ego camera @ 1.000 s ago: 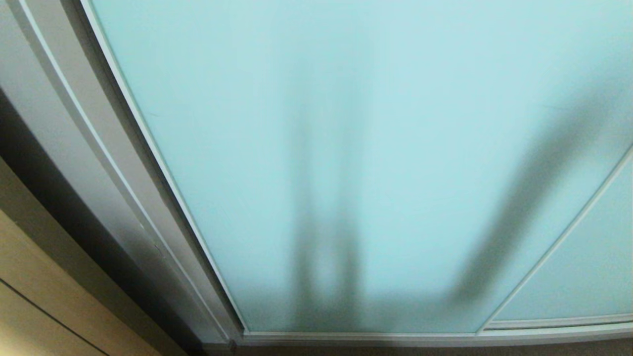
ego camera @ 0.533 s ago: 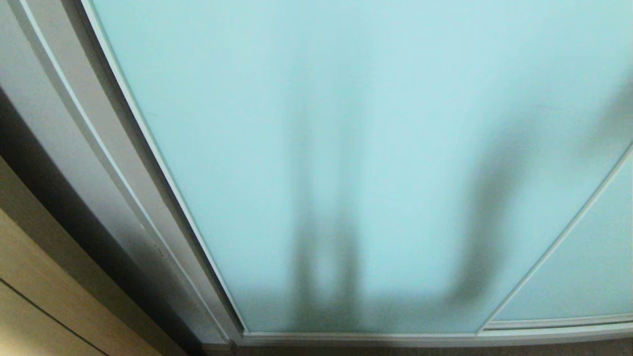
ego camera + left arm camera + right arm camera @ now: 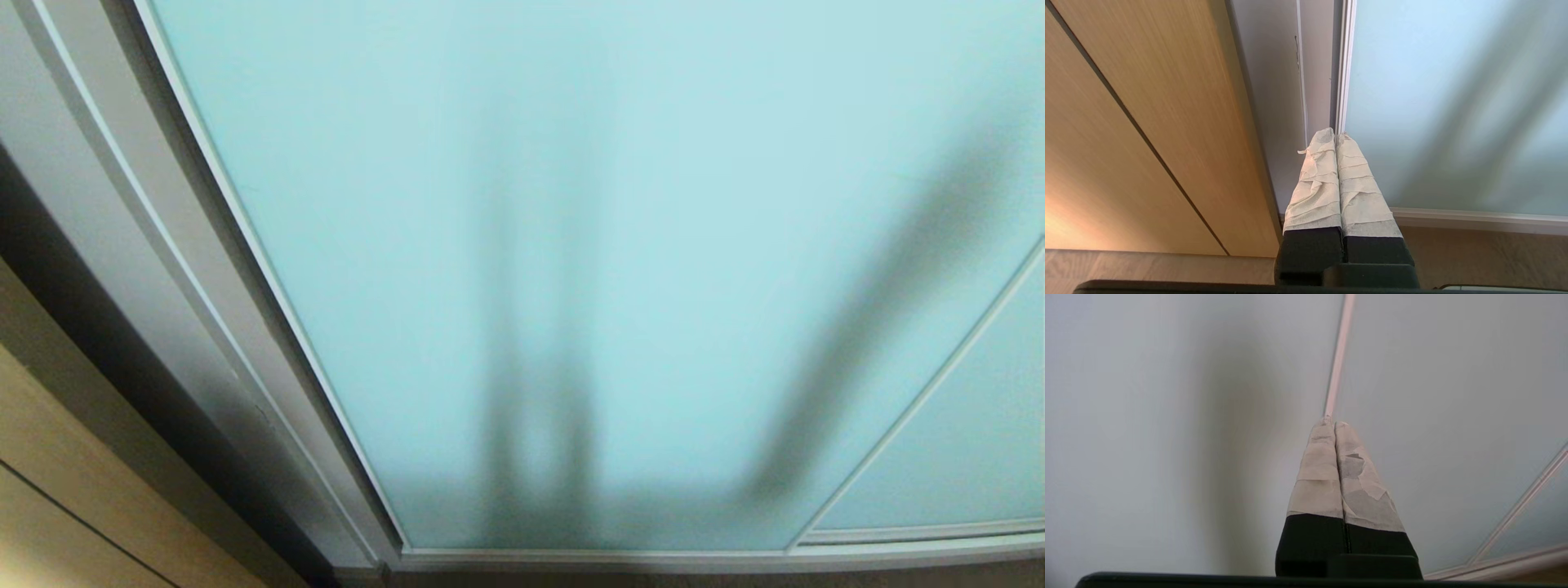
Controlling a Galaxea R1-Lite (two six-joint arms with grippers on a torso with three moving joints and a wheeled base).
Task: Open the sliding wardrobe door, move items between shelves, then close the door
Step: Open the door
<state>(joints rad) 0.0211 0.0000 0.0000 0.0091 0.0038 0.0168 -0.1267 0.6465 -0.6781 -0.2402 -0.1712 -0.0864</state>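
Frosted aqua glass fills our head view — the sliding wardrobe door (image 3: 620, 245), drawn across the opening, its silvery frame (image 3: 269, 269) at the left edge. Our left gripper (image 3: 1336, 136) hangs low beside that frame, clenched on nothing. Our right gripper (image 3: 1331, 424) faces the glass — pressed together, empty too.

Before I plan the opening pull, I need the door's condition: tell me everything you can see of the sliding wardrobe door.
The sliding wardrobe door is a wide panel of frosted pale aqua glass in a thin silvery-white frame. It looks shut: no shelf or opening shows, only soft dark shadows across the glass. Its right frame edge runs diagonally at lower right, with another glass panel beyond. It stands upright beside a grey jamb and wood-look panel. Nothing visibly touches it.
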